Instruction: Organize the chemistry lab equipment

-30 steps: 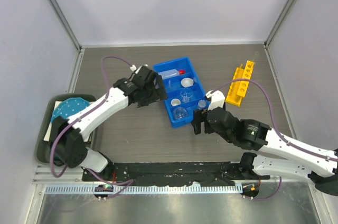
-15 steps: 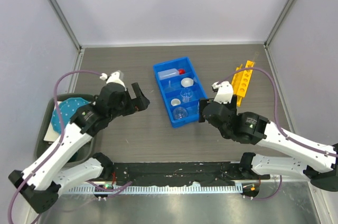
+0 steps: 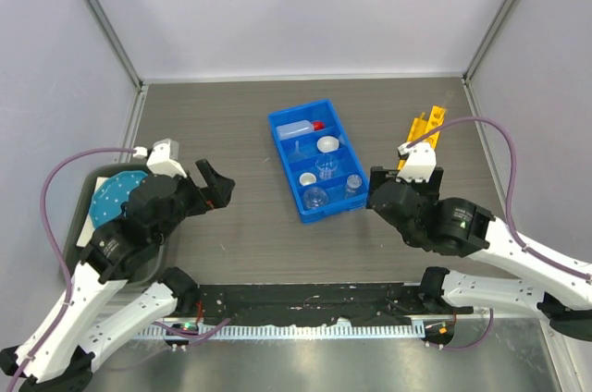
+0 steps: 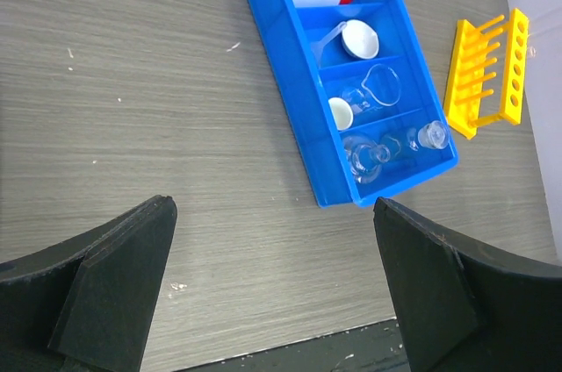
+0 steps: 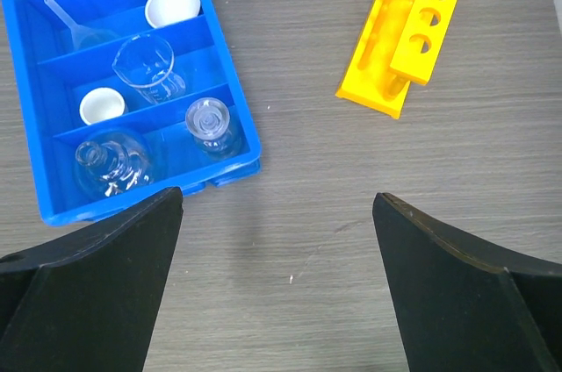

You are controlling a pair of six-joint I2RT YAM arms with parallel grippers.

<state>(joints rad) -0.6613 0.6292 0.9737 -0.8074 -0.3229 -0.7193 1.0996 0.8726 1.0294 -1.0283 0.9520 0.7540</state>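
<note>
A blue compartment tray [image 3: 285,165] sits mid-table. It holds a red-capped squeeze bottle [image 3: 298,128], a white round dish [image 3: 327,143], a clear funnel [image 5: 75,28], a beaker [image 3: 325,166], a small white dish [image 3: 307,178], a flask [image 3: 315,196] and a vial [image 3: 352,183]. A yellow holed rack [image 3: 421,138] lies on the table right of the tray. My left gripper [image 3: 216,187] is open and empty, left of the tray. My right gripper [image 3: 373,190] is open and empty, just off the tray's near right corner. The tray [image 4: 290,65] and rack [image 4: 487,74] show in the left wrist view.
A teal dotted plate [image 3: 116,193] lies in a dark bin [image 3: 79,258] at the table's left edge. Grey walls enclose the table on three sides. In the right wrist view the tray [image 5: 132,201] and rack [image 5: 408,34] lie ahead of the fingers.
Both arms have drawn back from the tray. The left gripper moved left and nearer, the right gripper moved right. Both stay empty.
</note>
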